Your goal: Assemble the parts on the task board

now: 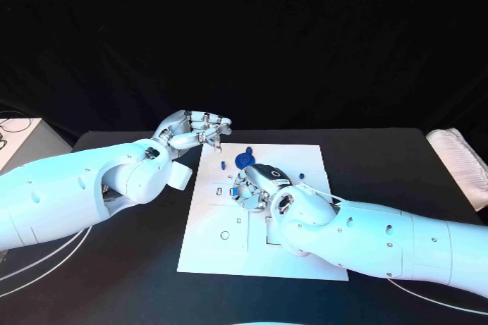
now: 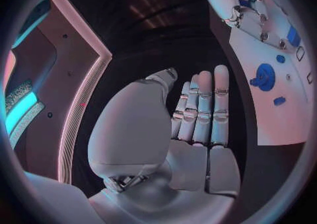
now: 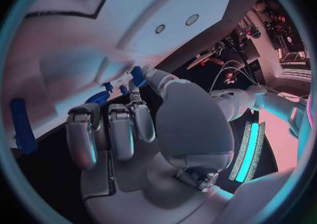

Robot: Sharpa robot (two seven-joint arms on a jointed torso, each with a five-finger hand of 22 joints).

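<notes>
The white task board lies in the middle of the black table. My right hand hovers low over the board's middle, fingers curled in, pinching a small blue part at its fingertips; the right wrist view shows this part at a fingertip. A round blue part stands on the far half of the board, with a small blue piece to its left and another to its right. My left hand is raised at the board's far left corner, its fingers partly bent and side by side, holding nothing.
Several small cut-outs mark the board's near half. A white box stands at the table's left edge and a pale cloth at its right edge. Cables curve along the left front.
</notes>
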